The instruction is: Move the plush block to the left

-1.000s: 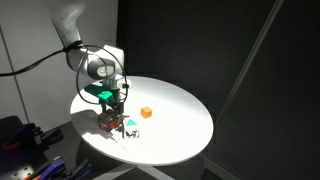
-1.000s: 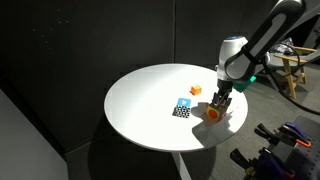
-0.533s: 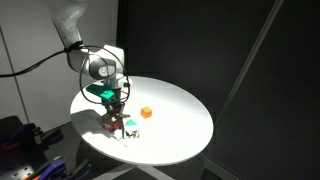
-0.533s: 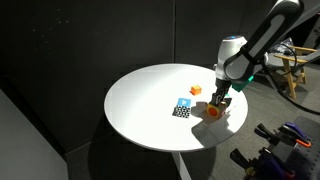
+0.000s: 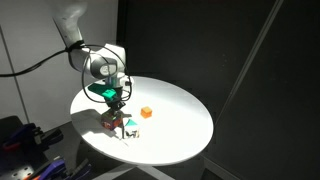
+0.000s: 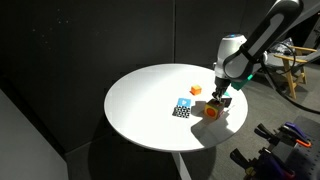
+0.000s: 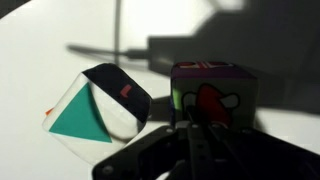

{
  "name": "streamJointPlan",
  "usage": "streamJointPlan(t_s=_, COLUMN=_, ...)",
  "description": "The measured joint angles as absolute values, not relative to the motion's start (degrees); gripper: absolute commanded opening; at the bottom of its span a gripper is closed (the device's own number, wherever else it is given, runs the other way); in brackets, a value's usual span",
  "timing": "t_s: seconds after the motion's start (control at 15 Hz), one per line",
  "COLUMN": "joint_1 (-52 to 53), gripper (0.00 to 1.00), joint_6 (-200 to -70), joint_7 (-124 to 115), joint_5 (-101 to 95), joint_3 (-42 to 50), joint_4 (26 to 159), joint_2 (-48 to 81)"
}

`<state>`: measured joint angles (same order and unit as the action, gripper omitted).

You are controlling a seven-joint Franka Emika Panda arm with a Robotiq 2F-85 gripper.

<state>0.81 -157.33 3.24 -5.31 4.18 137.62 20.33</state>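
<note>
The gripper points straight down just above the plush block, close to the table's rim. In the wrist view its dark fingers fill the bottom edge below the block, and the jaws are shut, though I cannot tell whether they grip it.

The block sits on the tabletop near the edge in both exterior views, with only a narrow strip of white between it and the drop. Toward the far side the table is wide and bare.

The green-and-white cube lies near the block on one side, turned at an angle, with a small gap between them. The orange cube sits further in, apart from both.
</note>
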Motion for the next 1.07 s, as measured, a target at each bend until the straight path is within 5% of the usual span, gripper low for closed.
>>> streamJointPlan(t_s=1.07, joint_1=0.0, gripper=0.01, joint_6=-143.3, joint_7=28.2, joint_5=-7.7, joint_3=1.4, joint_4=138.5, joint_2=5.4)
